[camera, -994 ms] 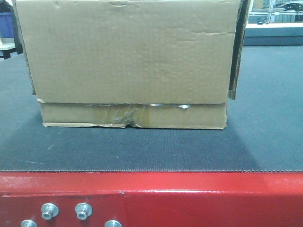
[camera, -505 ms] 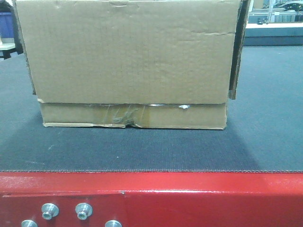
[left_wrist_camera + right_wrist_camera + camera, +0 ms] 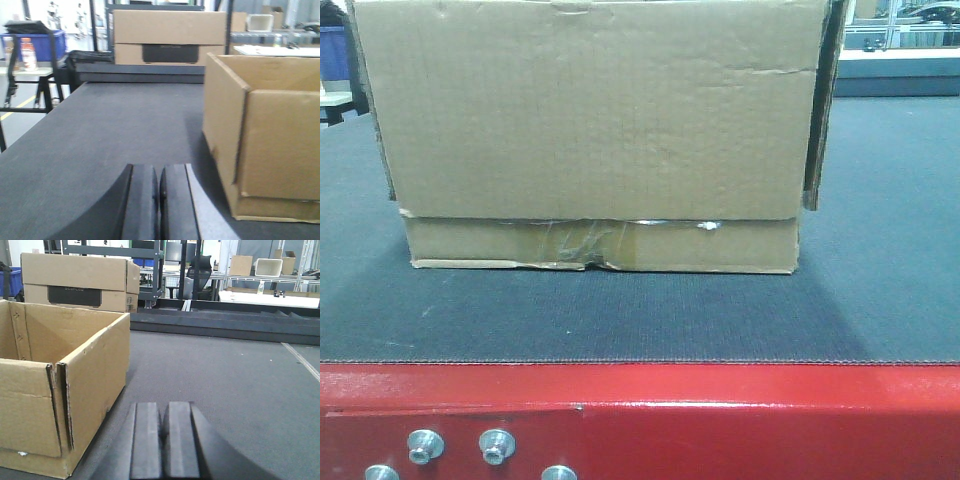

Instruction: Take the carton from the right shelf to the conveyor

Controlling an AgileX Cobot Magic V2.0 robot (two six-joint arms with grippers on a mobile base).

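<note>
Looking at your front view first, the carton (image 3: 590, 120) sits flat on the conveyor (image 3: 880, 250), well back from the red frame edge (image 3: 720, 410) with its silver bolts (image 3: 425, 445). It's plain brown corrugated card, creased near the top right, and a narrow lower band carries wrinkled clear tape (image 3: 585, 242) with a torn bottom edge just below it. A side flap sticks out on the right.

Over on your left wrist view, the carton (image 3: 275, 145) is open-topped and stands on the belt to the right of the left gripper (image 3: 159, 200), near but apart. Those fingers (image 3: 142, 200) are pressed together, holding nothing. Further back there's a cardboard box with a black label panel (image 3: 169, 37).

From your right wrist view, the carton (image 3: 60, 390) is off to the left, its corner flaps split. The right gripper (image 3: 163, 445) has its fingers (image 3: 145, 445) closed together and empty too.
</note>
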